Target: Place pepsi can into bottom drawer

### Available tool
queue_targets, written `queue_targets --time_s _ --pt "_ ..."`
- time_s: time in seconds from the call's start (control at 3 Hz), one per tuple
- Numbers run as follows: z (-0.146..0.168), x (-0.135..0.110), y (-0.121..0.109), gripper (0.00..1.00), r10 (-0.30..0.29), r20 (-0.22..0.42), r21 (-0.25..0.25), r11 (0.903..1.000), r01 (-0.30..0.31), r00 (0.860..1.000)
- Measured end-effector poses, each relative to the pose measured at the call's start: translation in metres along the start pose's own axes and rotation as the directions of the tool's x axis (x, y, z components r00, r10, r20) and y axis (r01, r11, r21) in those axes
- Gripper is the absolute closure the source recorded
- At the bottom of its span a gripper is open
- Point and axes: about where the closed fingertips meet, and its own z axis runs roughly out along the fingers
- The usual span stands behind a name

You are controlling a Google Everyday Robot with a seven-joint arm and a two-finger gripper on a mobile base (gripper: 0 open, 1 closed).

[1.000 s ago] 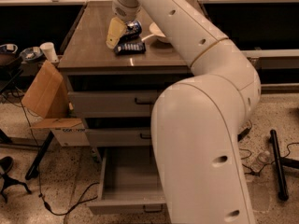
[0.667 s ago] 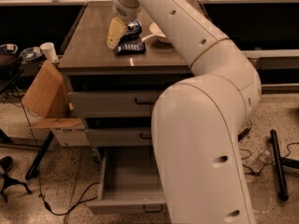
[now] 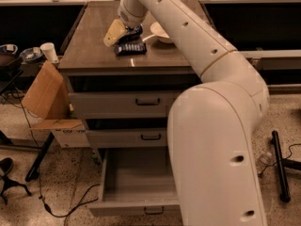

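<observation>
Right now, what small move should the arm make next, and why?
Probably keep tilting and lowering the open gripper to the pepsi can: the gripper is close to it, still above the countertop, a dark packet lies in front, and the bottom drawer stands open.

Three grey drawers are in the cabinet: one top drawer [image 3: 113,105], one middle drawer [image 3: 117,138] and one bottom drawer [image 3: 136,182], which is open. Around the middle of the surface [image 3: 89,55] are one pepsi can [image 3: 134,30], one dark snack packet [image 3: 130,48] and one white bowl [image 3: 160,32]. The one gripper [image 3: 115,34] is at the can's left side.
</observation>
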Motion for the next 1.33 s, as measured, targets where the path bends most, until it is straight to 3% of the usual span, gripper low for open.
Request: queue_targets --time_s 0.33,0.67,1.0,1.33 --pt "0.016 -0.016 -0.014 0.00 0.216 0.166 -0.004 0.9759 -0.218 0.962" --pt "0.017 -0.015 -0.014 0.00 0.217 0.166 -0.005 0.9757 -0.219 0.962" --pt "0.030 -0.016 -0.016 0.00 0.262 0.196 -0.009 0.9640 -0.266 0.945" --pt "0.045 -0.015 -0.027 0.00 0.315 0.226 0.015 0.9452 -0.326 0.922"
